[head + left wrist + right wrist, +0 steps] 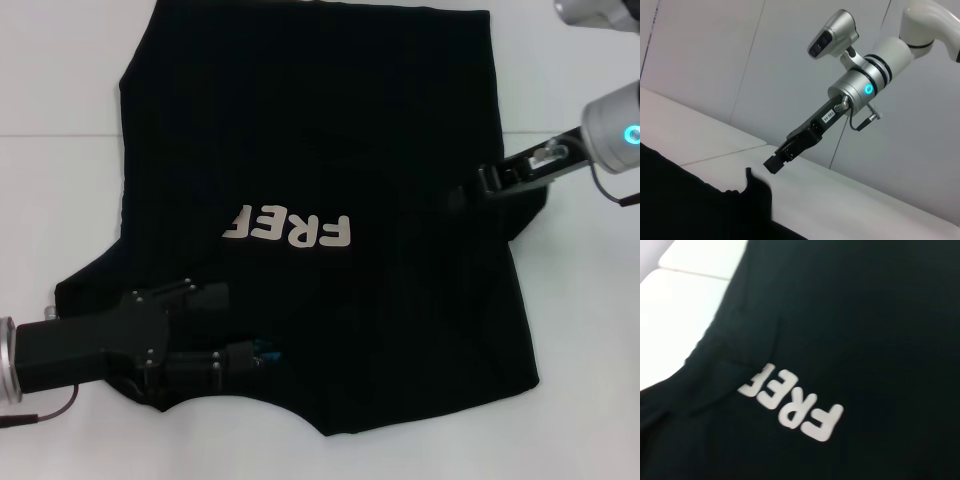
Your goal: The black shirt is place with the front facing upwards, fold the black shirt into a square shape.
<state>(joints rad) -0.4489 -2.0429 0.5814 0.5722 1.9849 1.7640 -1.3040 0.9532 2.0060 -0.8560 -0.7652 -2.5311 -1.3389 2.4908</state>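
At the lower left of the head view, the left gripper [235, 360] hovers well above the near edge of the black shirt [330, 130], by the collar, where a speck of the blue neck label [266, 353] shows just past its tip. The jaws, dark on dark cloth, are spread, not pinching the collar; the flat reach suggests it is there to take hold of the neck edge for a fold.

The shirt lies spread on the white counter [60, 80], filling most of the frame, collar toward the robot and hem toward the top. Its front faces up, as the pale lettering [290, 227] near the middle shows, reading upside down from the robot's side. The left sleeve flares out toward the lower left. The cloth lies mostly flat, so the folding looks to be at an early stage.

Farther off, at the right edge of the frame, the right gripper [487, 181] comes in slanting from the upper right, its tip at the shirt's right side. In the left wrist view that gripper [774, 163] hangs just above a raised peak of black cloth [757, 192], apart from it, with the jaws apparently pressed together and holding nothing. It seems to have just let go of that side.
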